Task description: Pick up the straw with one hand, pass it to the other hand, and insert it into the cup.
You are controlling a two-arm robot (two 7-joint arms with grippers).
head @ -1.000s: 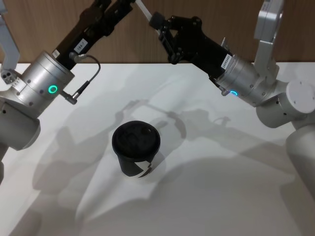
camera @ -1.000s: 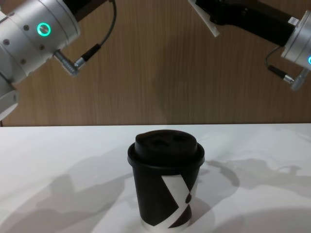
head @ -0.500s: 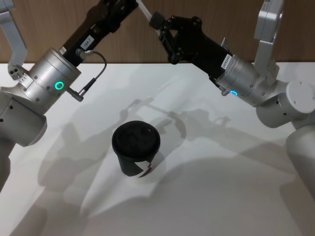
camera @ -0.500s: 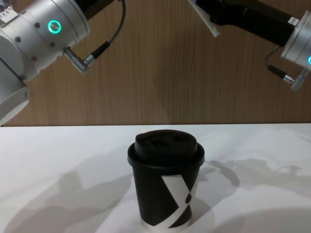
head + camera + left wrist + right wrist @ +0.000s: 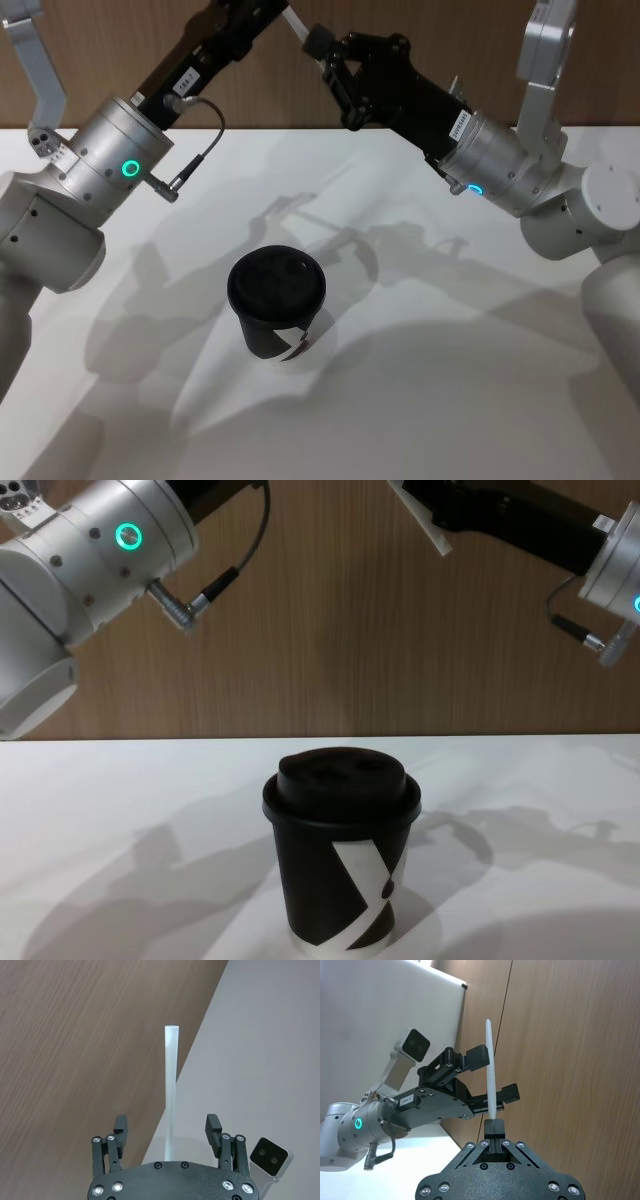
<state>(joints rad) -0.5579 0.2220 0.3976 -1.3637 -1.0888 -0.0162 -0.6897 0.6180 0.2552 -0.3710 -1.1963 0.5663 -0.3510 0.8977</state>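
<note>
Straw (image 5: 489, 1045): held high at far centre, beyond the lidded cup (image 5: 277, 300), one end pinched in the right gripper (image 5: 494, 1127). Left gripper (image 5: 167, 1122): advanced over the last second, fingers spread and straddling the straw without touching. Handover looks imminent; closing should follow.

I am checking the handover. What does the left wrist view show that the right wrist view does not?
Left wrist view alone: a clear gap between the straw and each finger of the open left pincer. Right wrist view alone: the right pincer shut on the straw's end. Both: the straw standing between the left pincer's fingers.
</note>
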